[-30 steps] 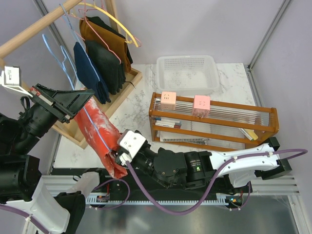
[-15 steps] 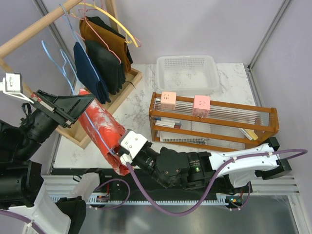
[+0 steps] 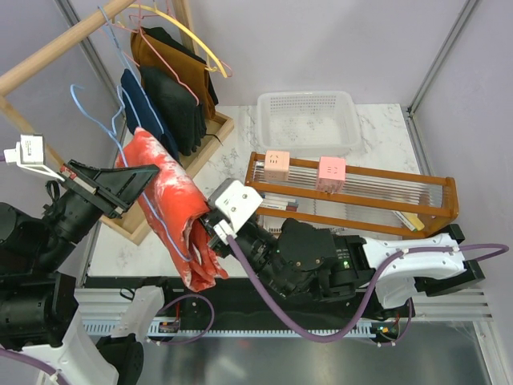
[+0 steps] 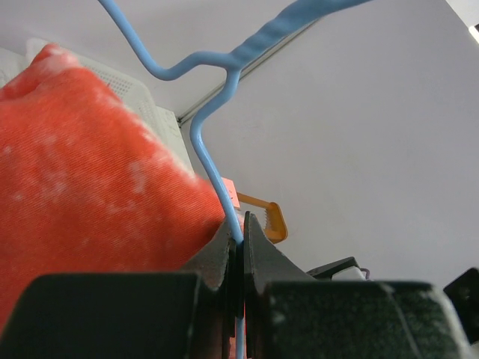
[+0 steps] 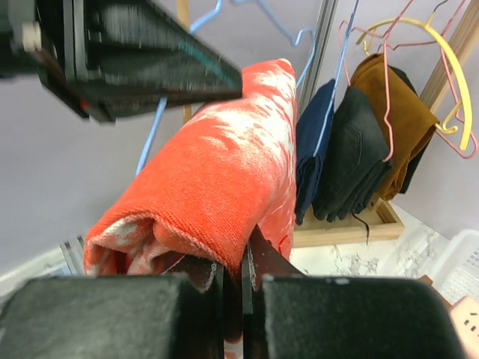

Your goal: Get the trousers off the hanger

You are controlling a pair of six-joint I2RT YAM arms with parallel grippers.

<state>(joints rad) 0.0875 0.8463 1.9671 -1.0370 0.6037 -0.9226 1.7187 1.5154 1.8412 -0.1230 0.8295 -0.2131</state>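
Left end effector (image 4: 239, 233) pinches the hanger (image 4: 238, 58) wire, evidently to steady it. Right end effector (image 5: 244, 263) nips the trousers (image 5: 217, 172) at their fold, placed to draw them off.

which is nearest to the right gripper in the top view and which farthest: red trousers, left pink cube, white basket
1. red trousers: pinched in the right gripper, on its left side.
2. left pink cube: on the wooden rack, behind the gripper and to the right.
3. white basket: farthest back, beyond the rack.
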